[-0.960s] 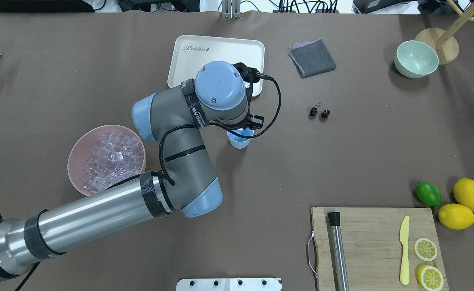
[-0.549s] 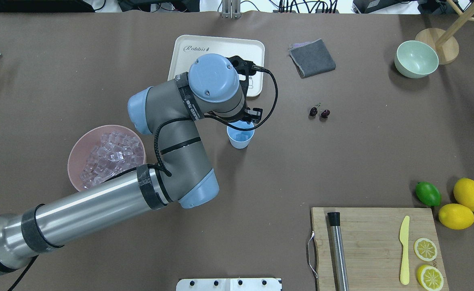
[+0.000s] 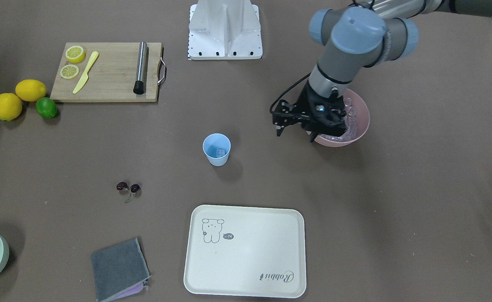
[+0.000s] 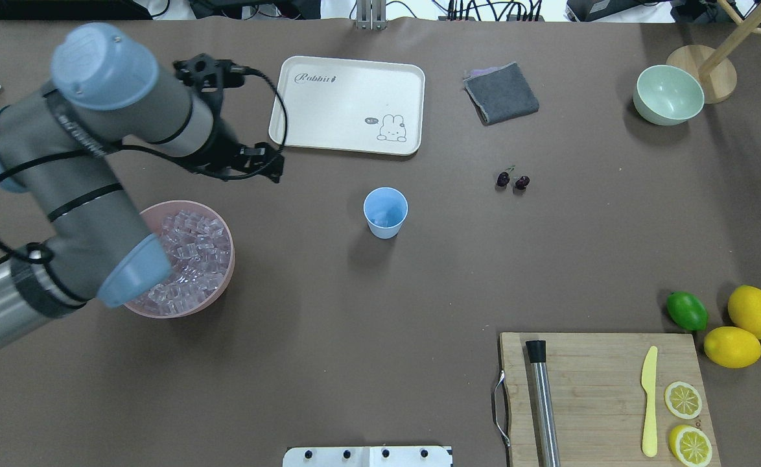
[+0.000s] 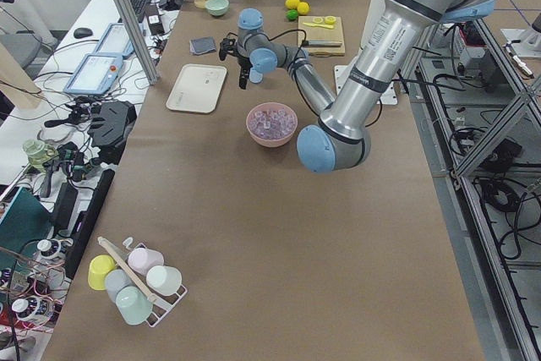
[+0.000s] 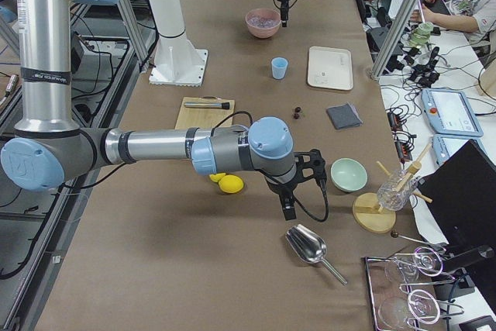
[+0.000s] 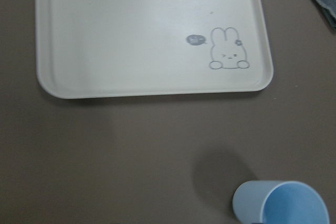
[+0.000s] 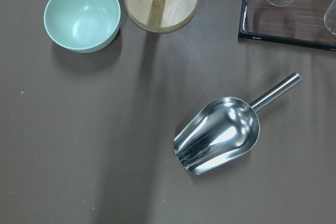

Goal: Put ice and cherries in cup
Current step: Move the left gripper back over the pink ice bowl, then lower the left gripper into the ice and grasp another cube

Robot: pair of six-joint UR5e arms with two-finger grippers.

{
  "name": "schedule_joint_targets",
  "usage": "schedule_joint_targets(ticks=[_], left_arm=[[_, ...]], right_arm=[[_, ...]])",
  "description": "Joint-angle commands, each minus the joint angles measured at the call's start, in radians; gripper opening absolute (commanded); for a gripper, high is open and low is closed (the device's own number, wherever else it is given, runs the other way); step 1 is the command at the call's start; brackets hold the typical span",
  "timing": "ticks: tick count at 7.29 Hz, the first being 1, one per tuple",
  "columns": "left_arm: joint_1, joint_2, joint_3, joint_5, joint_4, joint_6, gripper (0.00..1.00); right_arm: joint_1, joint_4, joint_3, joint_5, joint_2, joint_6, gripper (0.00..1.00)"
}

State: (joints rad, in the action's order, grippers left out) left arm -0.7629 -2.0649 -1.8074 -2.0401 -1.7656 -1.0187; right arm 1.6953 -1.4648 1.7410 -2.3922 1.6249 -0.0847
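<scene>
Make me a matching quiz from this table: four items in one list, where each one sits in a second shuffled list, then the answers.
Items
1. cherries
2. yellow knife
3. lime
4. metal scoop

Places
A. beside the two lemons
B. on bare table near the pale-green bowl
C. on the cutting board
D. on bare table, nearest the cup

Pairs: 1-D, 2-C, 3-A, 4-B

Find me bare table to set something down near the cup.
Widest bare stretch: between cup, pink bowl and cutting board. Another lies between cherries and cutting board. Crowded around the lime and lemons beside the board.
</scene>
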Motion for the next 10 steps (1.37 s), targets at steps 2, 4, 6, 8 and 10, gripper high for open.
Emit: schedule_joint_targets(ticks=[2, 4, 6, 8, 10], left_arm=[[0.022, 0.182, -0.096, 0.015, -0.008, -0.121, 0.96], [0.115, 0.2, -0.063, 0.142, -0.015, -0.121, 0.96], [0.131, 0.201, -0.04, 0.15, -0.026, -0.12, 0.96], [0.131, 0.28, -0.011, 0.144, -0.169, -0.115, 0.96], [0.131, 0.27, -0.004, 0.141, -0.186, -0.118, 0.96]], right_arm=[[-0.011, -0.003, 0.014, 0.001, -0.014, 0.0, 0.99], [-0.02, -0.003, 0.012, 0.008, -0.023, -0.001, 0.99], [-0.019, -0.002, 0.015, 0.007, -0.01, -0.001, 0.99], [-0.019, 0.0, 0.015, 0.008, -0.008, -0.001, 0.99], [-0.019, 0.0, 0.028, 0.005, -0.003, 0.0, 0.99]])
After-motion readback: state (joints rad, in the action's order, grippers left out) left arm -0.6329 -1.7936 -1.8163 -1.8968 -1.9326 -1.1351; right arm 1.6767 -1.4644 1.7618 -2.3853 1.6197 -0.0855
